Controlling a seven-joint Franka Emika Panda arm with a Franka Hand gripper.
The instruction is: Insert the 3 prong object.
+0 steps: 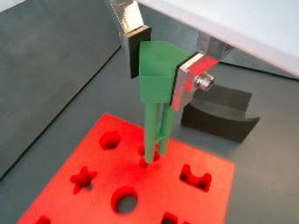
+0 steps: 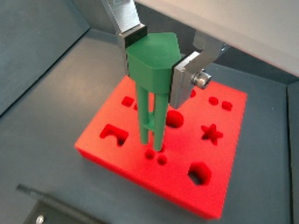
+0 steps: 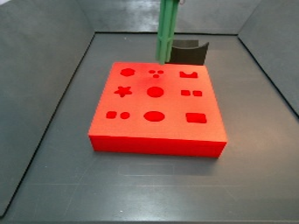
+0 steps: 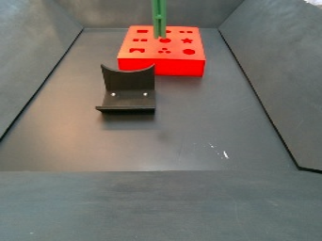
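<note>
My gripper (image 1: 163, 66) is shut on the head of the bright green 3 prong object (image 1: 158, 83), seen in both wrist views (image 2: 152, 66). It hangs upright, prongs down. The prong tips hover near a group of small round holes in the flat red block (image 1: 82, 166), above its top face; they have not entered. In both side views the green stick (image 3: 169, 31) (image 4: 160, 17) rises out of frame over the red block (image 3: 158, 122) (image 4: 164, 58), and the gripper itself is out of view there.
A dark grey curved block (image 4: 126, 91) stands on the dark floor beside the red block, also in a wrist view (image 1: 222, 114) and a side view (image 3: 190, 50). Grey bin walls (image 3: 65, 79) ring the floor. The red block has several other shaped holes.
</note>
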